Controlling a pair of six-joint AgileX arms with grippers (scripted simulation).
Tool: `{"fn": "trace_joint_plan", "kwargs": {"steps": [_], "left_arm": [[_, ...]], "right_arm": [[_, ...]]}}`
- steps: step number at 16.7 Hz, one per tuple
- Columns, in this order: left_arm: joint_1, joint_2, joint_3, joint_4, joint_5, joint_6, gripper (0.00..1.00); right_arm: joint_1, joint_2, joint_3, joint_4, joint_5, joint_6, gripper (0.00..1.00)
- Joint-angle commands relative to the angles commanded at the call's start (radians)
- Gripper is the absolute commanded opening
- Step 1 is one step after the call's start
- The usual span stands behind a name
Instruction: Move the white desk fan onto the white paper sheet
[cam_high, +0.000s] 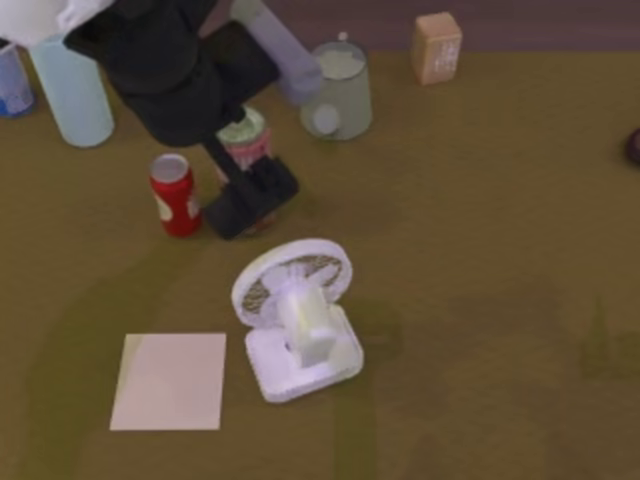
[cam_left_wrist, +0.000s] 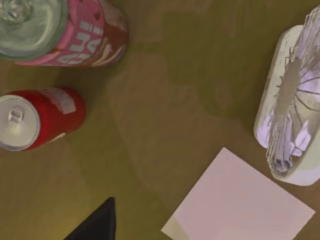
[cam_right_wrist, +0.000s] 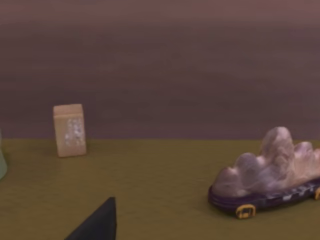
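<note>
The white desk fan stands on its squarish base near the table's middle, grilled head upright; its grille also fills the edge of the left wrist view. The white paper sheet lies flat just left of the fan's base, a small gap apart, and nothing rests on the sheet. My left gripper hovers behind the fan, between it and the cans, open and holding nothing; only one dark finger shows. My right arm is outside the top view; one finger shows over bare table, open.
A red can and a pink can stand close to the left gripper. Along the back are a pale blue cylinder, a glass jar and a tan box. A rock ornament sits far right.
</note>
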Motion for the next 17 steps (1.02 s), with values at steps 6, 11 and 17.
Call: {"fn": "trace_joint_plan", "kwargs": {"steps": [6,11,17], "left_arm": [[-0.097,0.308,0.262,-0.223,-0.002,0.082,1.0],[-0.105,0.331,0.279,-0.242,-0.003,0.089,1.0],[-0.102,0.329,0.168,-0.132,-0.003,0.091,1.0]], "right_arm": [[0.0,0.0,0.0,0.0,0.0,0.0,1.0],[0.0,0.0,0.0,0.0,0.0,0.0,1.0],[0.0,0.0,0.0,0.0,0.0,0.0,1.0]]}}
